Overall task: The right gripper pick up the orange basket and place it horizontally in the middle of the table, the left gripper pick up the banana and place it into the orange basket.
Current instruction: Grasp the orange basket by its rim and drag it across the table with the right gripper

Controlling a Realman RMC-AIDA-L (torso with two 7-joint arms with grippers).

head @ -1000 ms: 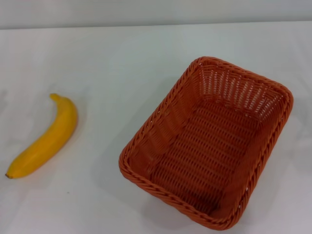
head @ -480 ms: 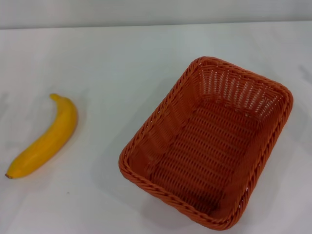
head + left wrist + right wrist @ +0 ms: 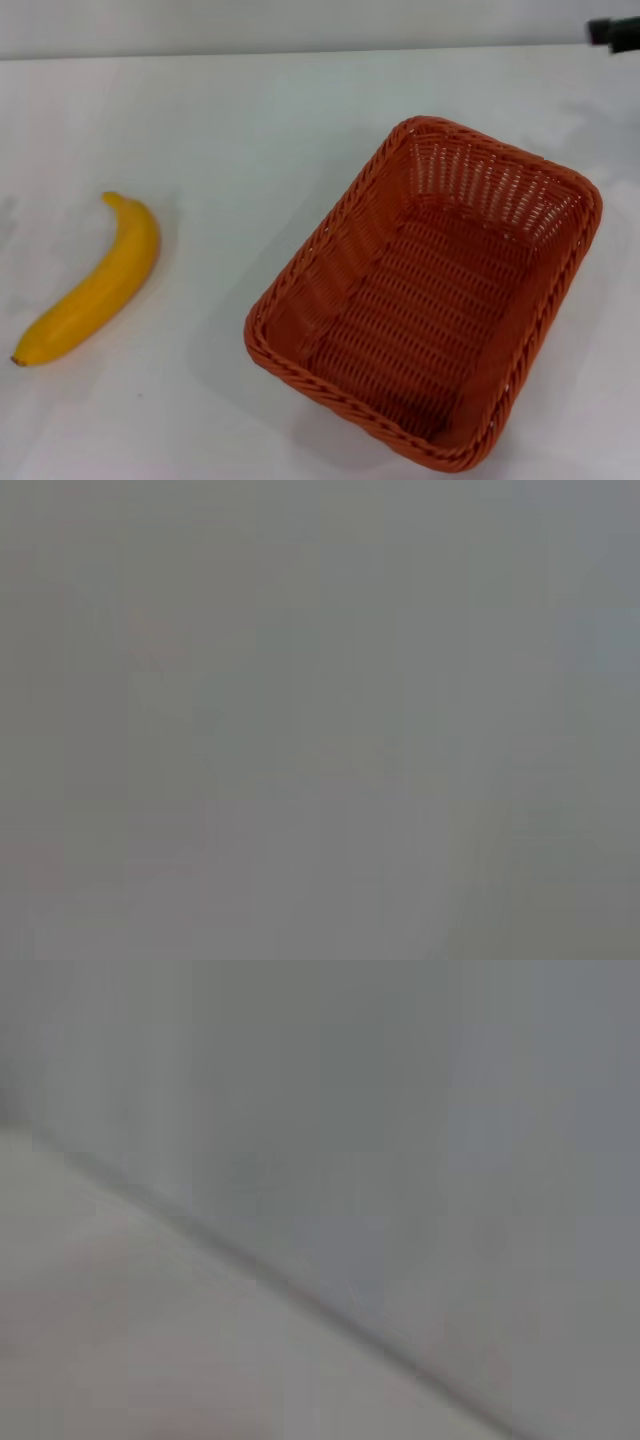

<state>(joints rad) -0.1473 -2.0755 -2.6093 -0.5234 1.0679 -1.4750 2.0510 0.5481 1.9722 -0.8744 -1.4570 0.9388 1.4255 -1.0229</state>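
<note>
Right pincer (image 3: 612,32) just a dark tip at 1 o'clock edge, head view; spread or pressed together: cannot tell. Basket (image 3: 430,290) sits angled at 4 o'clock on bench (image 3: 250,120), empty. Banana (image 3: 92,285) at 9 o'clock, well apart. Left pincer unseen.

R end effector (image 3: 614,32) just at far right edge; L arm not seen.

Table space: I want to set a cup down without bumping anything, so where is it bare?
The table is bare between the banana and the basket, and along the far edge behind both. The right side is taken up by the basket, and the right gripper shows at the far right corner.
</note>
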